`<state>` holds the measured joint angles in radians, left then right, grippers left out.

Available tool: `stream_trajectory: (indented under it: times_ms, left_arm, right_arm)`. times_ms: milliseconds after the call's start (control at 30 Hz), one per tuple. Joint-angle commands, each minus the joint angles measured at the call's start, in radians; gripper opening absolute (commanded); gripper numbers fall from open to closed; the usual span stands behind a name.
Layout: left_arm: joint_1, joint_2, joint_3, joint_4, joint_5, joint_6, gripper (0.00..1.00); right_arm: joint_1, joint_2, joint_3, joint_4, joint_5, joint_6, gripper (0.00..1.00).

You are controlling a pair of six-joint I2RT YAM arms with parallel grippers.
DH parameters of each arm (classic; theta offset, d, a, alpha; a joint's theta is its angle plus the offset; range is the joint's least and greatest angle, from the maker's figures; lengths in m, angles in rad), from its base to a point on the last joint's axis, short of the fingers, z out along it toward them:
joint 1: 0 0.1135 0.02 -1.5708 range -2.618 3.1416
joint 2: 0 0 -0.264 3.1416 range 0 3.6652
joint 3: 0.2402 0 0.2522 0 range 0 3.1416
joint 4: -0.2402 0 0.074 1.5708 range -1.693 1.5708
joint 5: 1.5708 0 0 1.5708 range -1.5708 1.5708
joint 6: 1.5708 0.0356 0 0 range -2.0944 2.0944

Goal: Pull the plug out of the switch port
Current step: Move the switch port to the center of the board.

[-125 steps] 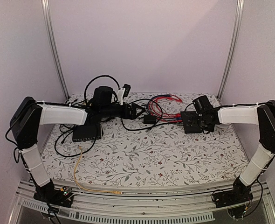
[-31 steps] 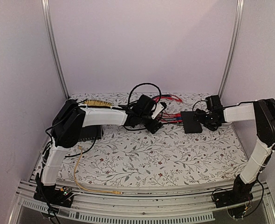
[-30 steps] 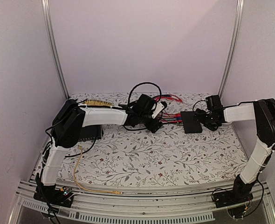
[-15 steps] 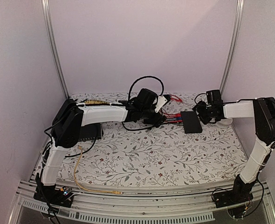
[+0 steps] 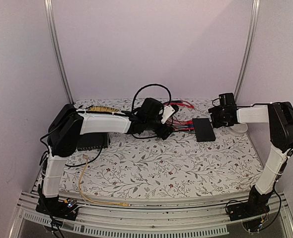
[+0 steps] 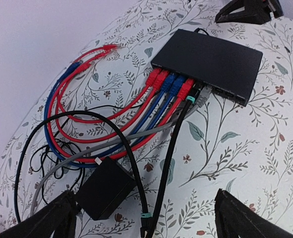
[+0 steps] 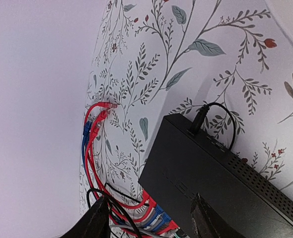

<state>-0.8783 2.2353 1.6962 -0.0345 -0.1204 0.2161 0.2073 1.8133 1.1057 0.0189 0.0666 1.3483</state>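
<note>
Left gripper [image 6: 144, 198] is spread to its full width and nothing is held; cables [image 6: 161, 148] and a small black block are seen on the flowered cloth [image 6: 265, 144] under the gap. Right gripper [image 7: 149, 210] is shown with its fingers partly apart and nothing clamped between them, the black box [image 7: 196, 183] lying beyond them.

Against the view a second ago, the right gripper has been shifted along the box's right edge towards the far wall, and its fingers have been narrowed. The left gripper has been kept wide and is held just left of the box, while that arm's elbow has been shifted leftwards. Four seconds ago the left arm was still over the table's left side.

The switch ports [image 6: 225, 94] are set along the box's thin edge facing the left gripper. Red and blue plugs [image 6: 169, 82], then a black and a grey one, are all seated there. Any lettering on the box is too small to be read.
</note>
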Motion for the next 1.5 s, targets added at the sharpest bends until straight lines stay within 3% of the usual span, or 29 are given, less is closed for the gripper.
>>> stream_trajectory:
  times_ms: [0, 533, 733, 1233, 1467]
  left_arm:
    - [-0.015, -0.075, -0.04, 0.085, 0.012, -0.011, 0.97]
    - [-0.017, -0.117, -0.098, 0.154, 0.05, -0.028, 0.97]
    - [-0.016, -0.12, -0.108, 0.162, 0.047, -0.022, 0.97]
    - [-0.016, -0.16, -0.149, 0.194, 0.038, -0.031, 0.97]
    - [-0.017, -0.249, -0.267, 0.289, 0.021, -0.055, 0.97]
  right_arm:
    - [-0.02, 0.043, 0.058, -0.024, 0.046, 0.054, 0.54]
    - [-0.108, 0.179, 0.095, 0.026, -0.114, 0.033, 0.52]
    - [-0.115, 0.22, 0.149, 0.028, -0.153, 0.037, 0.45]
    - [-0.114, 0.256, 0.169, 0.01, -0.139, 0.053, 0.44]
    - [-0.114, 0.281, 0.202, -0.017, -0.115, 0.035, 0.43]
